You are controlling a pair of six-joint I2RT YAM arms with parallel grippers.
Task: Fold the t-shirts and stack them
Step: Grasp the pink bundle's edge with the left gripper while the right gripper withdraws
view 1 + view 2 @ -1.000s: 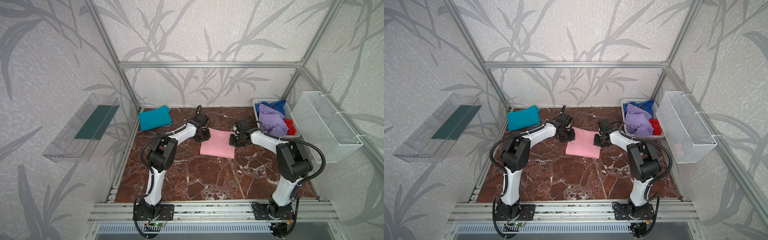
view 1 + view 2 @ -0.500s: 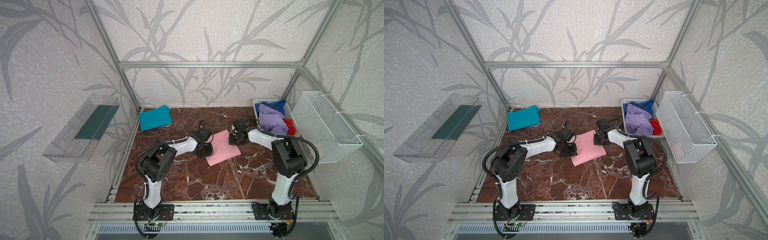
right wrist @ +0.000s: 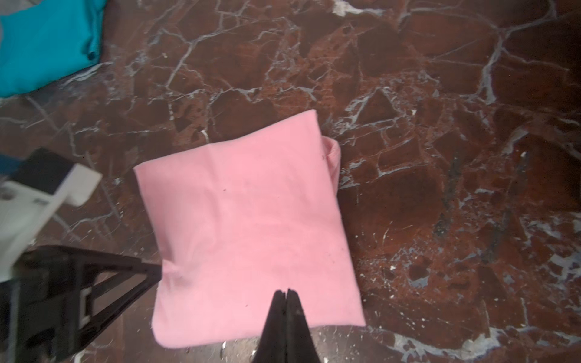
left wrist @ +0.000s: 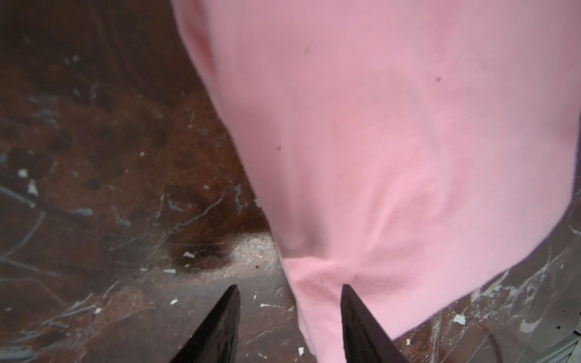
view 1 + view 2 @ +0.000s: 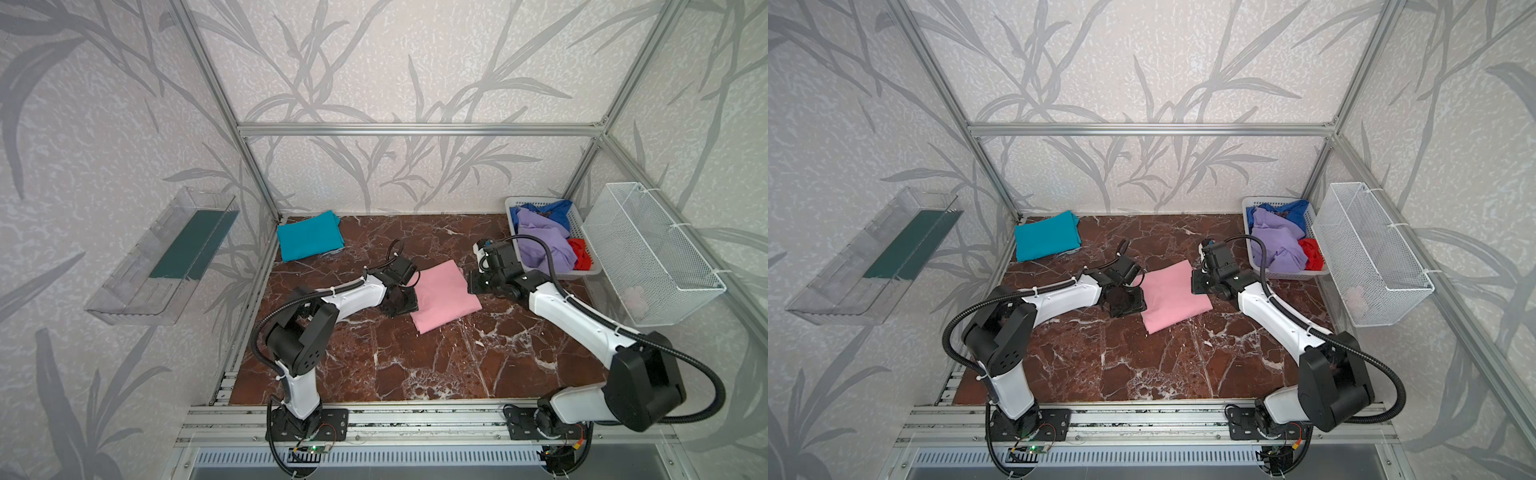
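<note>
A folded light pink t-shirt (image 5: 446, 296) (image 5: 1177, 297) lies askew mid-table. My left gripper (image 5: 414, 302) (image 5: 1143, 303) (image 4: 289, 287) stands open at its left corner, one finger over the cloth, the other over bare marble. My right gripper (image 5: 470, 286) (image 5: 1193, 284) (image 3: 286, 292) is shut, its tips hovering high over the shirt's right edge with no cloth pinched. A folded teal t-shirt (image 5: 309, 241) (image 3: 44, 44) lies at the back left. Lavender (image 5: 540, 241), blue (image 5: 552, 210) and red (image 5: 582, 254) t-shirts are heaped in the white basket (image 5: 584, 273).
A white wire basket (image 5: 648, 253) hangs on the right wall beside the plastic basket. A clear shelf (image 5: 166, 257) sticks out from the left wall. Aluminium frame posts stand at the back corners. The brown marble tabletop (image 5: 415, 365) ends at a metal rail in front.
The left gripper dragged the pink shirt's left corner toward the front, turning the shirt askew, and has now opened its jaws. The right gripper stayed shut and rose from the shirt's right edge.
</note>
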